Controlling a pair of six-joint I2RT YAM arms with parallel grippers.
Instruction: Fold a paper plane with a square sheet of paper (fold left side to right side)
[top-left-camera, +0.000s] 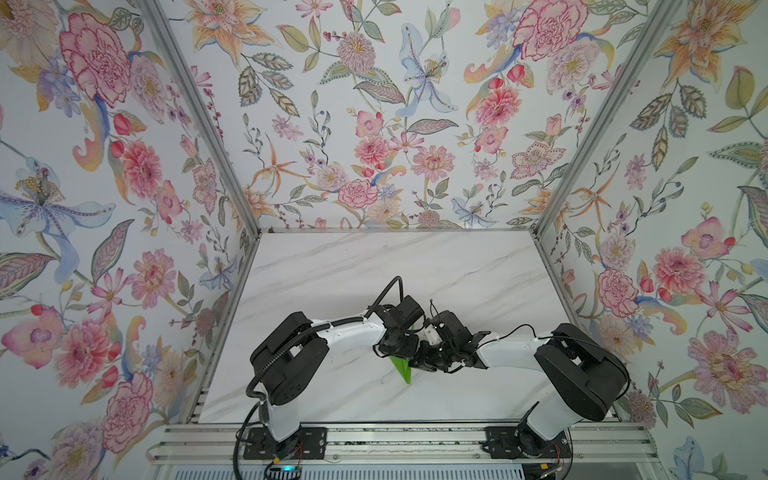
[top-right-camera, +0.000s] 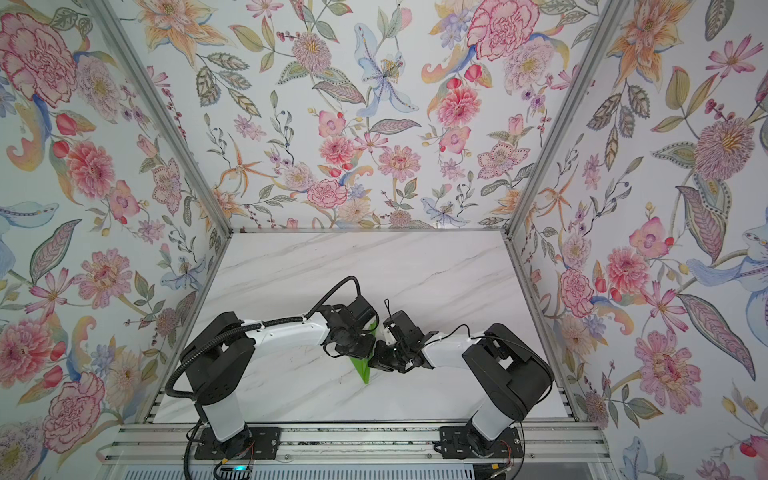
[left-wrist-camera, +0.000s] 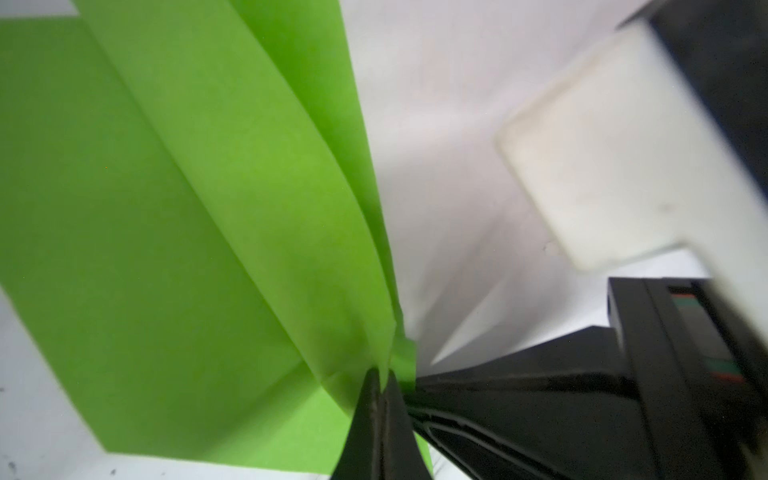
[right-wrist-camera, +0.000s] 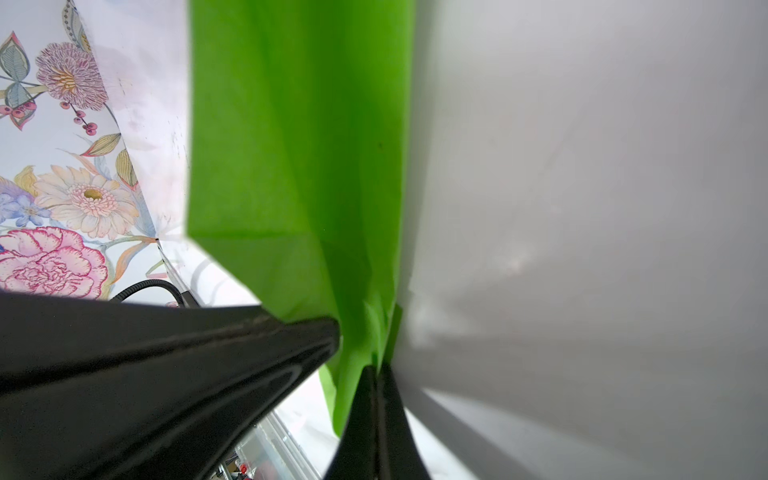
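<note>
My left jaws and my right jaws are both clenched on the green paper plane (left-wrist-camera: 216, 216), pinching neighbouring layers. It sits between my wrists, over the middle of the worktop (top-left-camera: 365, 399). To open the wings cleanly, I judge I should pull apart evenly along the centre crease. No writing is readable anywhere, out to the floral walls (top-left-camera: 374, 124).

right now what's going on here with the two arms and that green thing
Two robot arms are working on a folded piece of green paper in the middle of the marble table. The left gripper and the right gripper are both shut on it, pinching its layers close together. The paper already has several creases, and a pointed end shows toward the arms' bases. The wrists hide most of it from above.
</note>
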